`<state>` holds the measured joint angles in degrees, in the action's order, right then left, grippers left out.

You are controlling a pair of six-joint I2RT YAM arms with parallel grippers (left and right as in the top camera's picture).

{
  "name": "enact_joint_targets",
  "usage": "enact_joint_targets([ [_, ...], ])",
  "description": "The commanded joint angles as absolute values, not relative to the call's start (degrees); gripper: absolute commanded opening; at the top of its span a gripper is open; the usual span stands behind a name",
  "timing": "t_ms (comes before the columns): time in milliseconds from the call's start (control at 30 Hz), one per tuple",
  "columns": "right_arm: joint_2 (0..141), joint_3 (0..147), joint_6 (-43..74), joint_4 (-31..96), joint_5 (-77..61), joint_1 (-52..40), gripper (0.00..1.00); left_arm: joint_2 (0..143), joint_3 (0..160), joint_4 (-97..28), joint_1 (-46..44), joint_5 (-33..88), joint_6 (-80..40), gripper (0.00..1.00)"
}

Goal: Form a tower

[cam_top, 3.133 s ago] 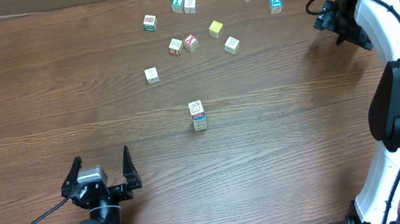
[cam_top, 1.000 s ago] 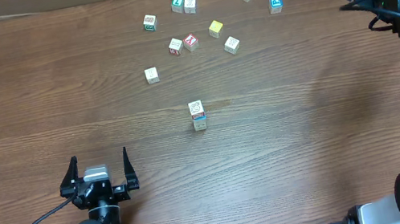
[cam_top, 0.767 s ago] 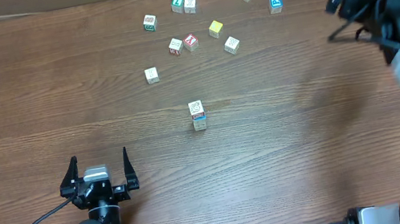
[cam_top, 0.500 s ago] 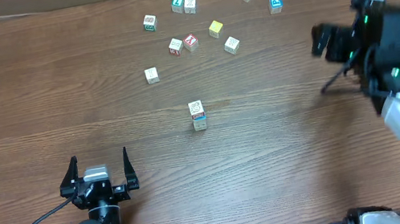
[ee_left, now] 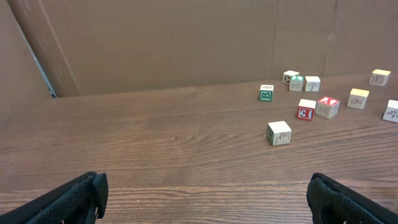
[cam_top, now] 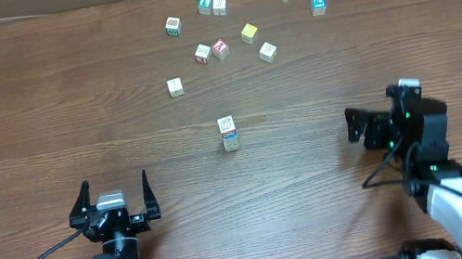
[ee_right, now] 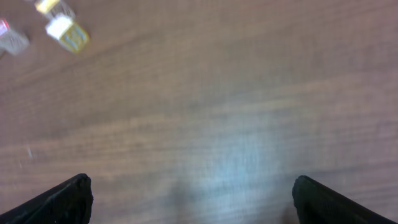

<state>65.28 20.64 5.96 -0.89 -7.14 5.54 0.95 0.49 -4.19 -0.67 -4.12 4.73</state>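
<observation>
The tower (cam_top: 228,134) is a short one-cube-wide stack of pale letter cubes standing mid-table. It does not show in the left wrist view. My left gripper (cam_top: 114,183) rests near the front left, well short of the tower and to its left, open and empty (ee_left: 205,190). My right gripper (cam_top: 350,126) hovers right of the tower, pointing left towards it with a wide gap between them. Its jaws are open with only bare wood between them (ee_right: 191,190). The right wrist view is blurred.
Several loose cubes lie scattered at the back: a pale one (cam_top: 175,86) (ee_left: 278,132), a green one (cam_top: 173,26) (ee_left: 266,93), red ones (cam_top: 220,48) (ee_left: 305,111), yellow ones (cam_top: 250,32) and a blue one (cam_top: 318,5). Blurred cubes (ee_right: 68,32) show at the right wrist view's top left. A cardboard wall (ee_left: 186,43) backs the table.
My right arm has swung from the far right edge down to the near right side, its gripper now pointing left. The left arm, tower and loose cubes have not moved.
</observation>
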Motion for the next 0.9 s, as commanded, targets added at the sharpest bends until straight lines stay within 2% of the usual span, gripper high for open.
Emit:
enact_joint_targets([
  [0, 61.78, 15.90, 5.50, -2.09, -7.62, 5.43, 1.00, 0.27, 0.27, -4.08, -0.82, -4.25, 6.04, 1.00],
  [500, 47.88, 0.97, 5.96, -12.03, -10.85, 5.41, 1.00, 0.27, 0.27, -4.05, -0.82, -4.25, 6.04, 1.00],
  [867, 31.16, 0.45, 5.91, 1.21, -11.66, 5.02, 1.00, 0.27, 0.27, -4.08, -0.82, -4.23, 6.04, 0.99],
])
